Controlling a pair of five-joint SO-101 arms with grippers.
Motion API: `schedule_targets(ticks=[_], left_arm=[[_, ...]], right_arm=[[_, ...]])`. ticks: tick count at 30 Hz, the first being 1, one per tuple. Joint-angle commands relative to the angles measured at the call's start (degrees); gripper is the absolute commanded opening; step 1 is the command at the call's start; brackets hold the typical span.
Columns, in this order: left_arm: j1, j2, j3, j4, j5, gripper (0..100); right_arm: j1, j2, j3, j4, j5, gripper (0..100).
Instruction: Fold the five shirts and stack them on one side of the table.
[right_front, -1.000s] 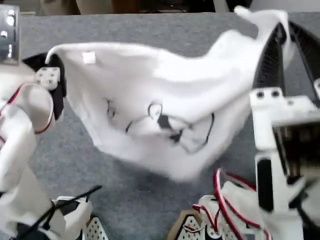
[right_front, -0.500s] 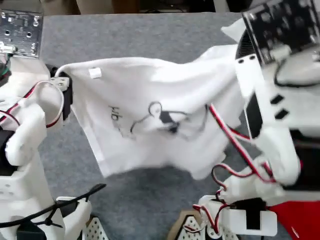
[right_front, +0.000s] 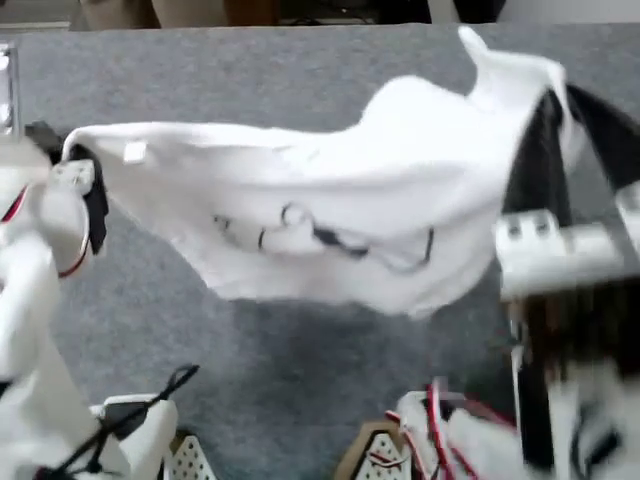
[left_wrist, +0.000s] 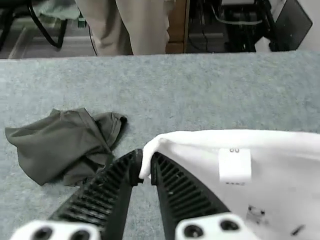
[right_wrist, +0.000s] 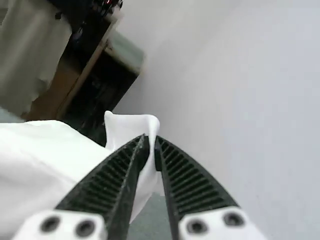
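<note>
Aloft: one white shirt (right_front: 330, 220) stretched between two claws above the grey surface (right_front: 280, 70).
Left claw (left_wrist: 142, 170) is closed narrowly on the shirt corner just beside the sewn-in tag (left_wrist: 235, 165); beyond it a crumpled dark shirt (left_wrist: 60, 145) lies on the surface, apart from the white one. The white shirt spans the gap as a sheet, print uppermost, its lower edge sagging toward the surface. It is probably held this way to spread it out before folding. Right claw (right_wrist: 149, 142) pinches the opposite corner, which is carried higher.
</note>
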Motion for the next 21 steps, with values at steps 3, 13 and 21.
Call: schedule_targets(ticks=[3, 13, 21], left_arm=[[0.1, -6.8, -2.2, -0.4, 0.2, 2], [0.1, -8.5, 2.0, -0.7, 0.2, 2], [-0.3, 4.3, 19.8, -20.1, 0.2, 2]], right_arm=[[0.6, -9.1, 5.1, 0.6, 2.6, 0.5], [0.3, -16.3, 26.1, -3.2, 3.8, 0.5], [-6.2, -16.3, 65.2, -27.3, 4.0, 0.5]])
